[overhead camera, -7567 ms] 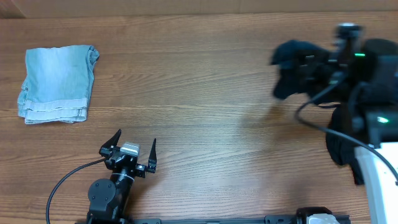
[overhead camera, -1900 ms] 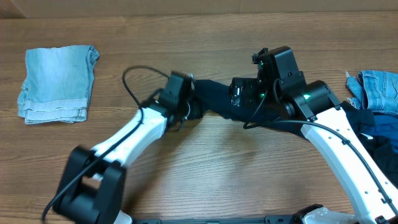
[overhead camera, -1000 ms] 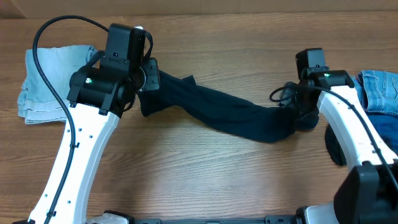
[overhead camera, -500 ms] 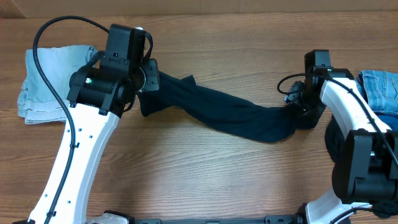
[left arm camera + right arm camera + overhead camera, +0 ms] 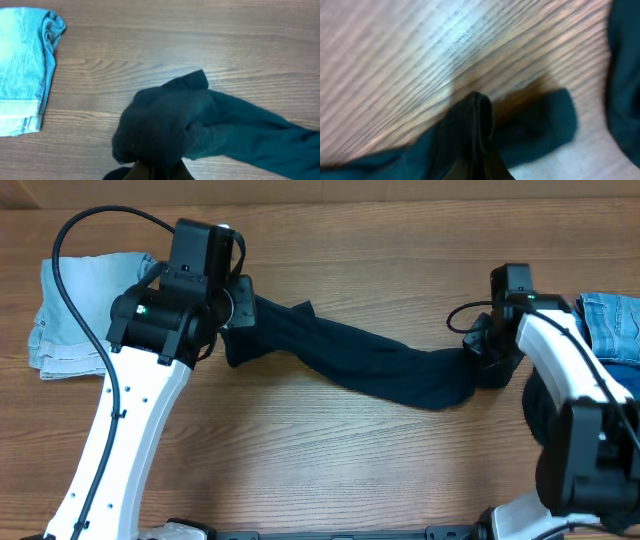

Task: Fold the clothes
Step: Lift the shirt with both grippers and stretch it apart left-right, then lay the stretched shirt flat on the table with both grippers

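Note:
A long dark navy garment (image 5: 370,365) stretches across the middle of the table from left to right. My left gripper (image 5: 240,315) is shut on its left end; in the left wrist view the bunched dark cloth (image 5: 170,125) rises straight out of the closed gripper (image 5: 160,172). At the other end my right gripper (image 5: 479,352) is shut on the garment, and the right wrist view shows a fold of dark fabric (image 5: 470,130) pinched in that gripper (image 5: 481,167). A folded light-blue denim piece (image 5: 95,315) lies at the far left, also in the left wrist view (image 5: 22,65).
More light-blue denim (image 5: 612,320) and a pile of dark clothes (image 5: 545,415) lie at the right edge, under the right arm. Dark cloth (image 5: 626,75) fills the right side of the right wrist view. Bare wooden tabletop (image 5: 350,470) lies in front.
My right gripper is now much lower, at the right end of the dark garment. The left gripper has closed on its end of the garment and moved up and across.

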`<act>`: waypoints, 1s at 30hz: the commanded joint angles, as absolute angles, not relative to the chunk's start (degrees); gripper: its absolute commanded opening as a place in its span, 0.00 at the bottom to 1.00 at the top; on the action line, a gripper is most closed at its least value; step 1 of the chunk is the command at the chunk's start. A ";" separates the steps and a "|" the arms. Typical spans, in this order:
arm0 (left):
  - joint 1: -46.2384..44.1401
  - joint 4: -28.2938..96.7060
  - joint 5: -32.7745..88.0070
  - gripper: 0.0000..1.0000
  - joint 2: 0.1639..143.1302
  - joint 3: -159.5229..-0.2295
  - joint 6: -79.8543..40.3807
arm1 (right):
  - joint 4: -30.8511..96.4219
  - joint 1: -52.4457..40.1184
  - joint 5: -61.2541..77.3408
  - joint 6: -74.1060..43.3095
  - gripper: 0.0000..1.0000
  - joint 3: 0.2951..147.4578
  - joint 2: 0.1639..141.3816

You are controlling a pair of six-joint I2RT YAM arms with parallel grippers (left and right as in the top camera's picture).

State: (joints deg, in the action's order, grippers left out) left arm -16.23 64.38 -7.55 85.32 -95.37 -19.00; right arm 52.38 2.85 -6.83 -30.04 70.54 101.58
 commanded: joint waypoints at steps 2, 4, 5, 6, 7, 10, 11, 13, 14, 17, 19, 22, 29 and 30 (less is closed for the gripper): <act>-16.03 68.45 -7.92 0.07 84.93 -106.28 -16.71 | 56.49 2.74 -7.44 -30.02 0.04 76.60 85.03; -16.03 69.73 -8.21 0.09 84.93 -108.31 -14.92 | 56.49 2.76 -7.46 -30.00 0.04 76.60 80.09; -16.03 70.48 -9.04 0.10 84.93 -109.10 -14.70 | 56.42 2.76 -7.46 -29.61 0.04 76.60 77.06; -16.03 71.48 -10.46 0.10 84.93 -109.82 -14.72 | 55.90 2.76 -7.42 -28.47 0.05 76.60 74.87; -16.03 72.40 -12.25 0.10 84.93 -110.32 -14.76 | 55.18 2.74 -7.31 -25.91 0.06 76.60 72.49; -15.77 73.87 -15.20 0.05 84.77 -110.80 -15.84 | 54.63 2.74 -5.67 -22.79 0.06 76.58 68.77; -15.44 74.00 -15.22 0.05 84.49 -110.80 -16.34 | 54.11 2.74 -4.62 -22.20 0.06 76.58 67.72; -14.41 74.63 -15.75 0.05 83.35 -111.18 -16.29 | 52.93 2.74 -3.88 -19.81 0.04 76.64 65.32; -13.58 75.26 -15.64 0.05 82.65 -112.07 -16.29 | 51.75 2.74 -2.33 -18.74 0.04 76.64 63.37; -12.23 77.06 -13.15 0.04 80.09 -117.43 -16.23 | 44.88 2.76 6.02 -13.28 0.04 76.75 57.04; -12.23 78.91 -12.64 0.04 78.85 -119.77 -14.76 | 43.77 2.76 12.12 -9.15 0.04 76.79 53.78; -12.23 80.97 -12.62 0.04 76.75 -122.54 -14.52 | 44.25 2.76 5.48 -10.94 0.04 77.25 49.82; -12.23 88.16 -12.69 0.04 70.52 -128.42 -14.57 | 54.46 2.76 -4.05 -13.98 0.04 84.01 45.28; -12.23 88.77 -13.02 0.04 70.15 -128.42 -14.59 | 55.51 2.76 -4.99 -14.44 0.04 83.99 45.28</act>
State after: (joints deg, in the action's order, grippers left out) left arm -12.49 87.11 -12.64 72.29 -127.00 -15.86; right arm 54.17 2.85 -0.43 -13.32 82.83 45.06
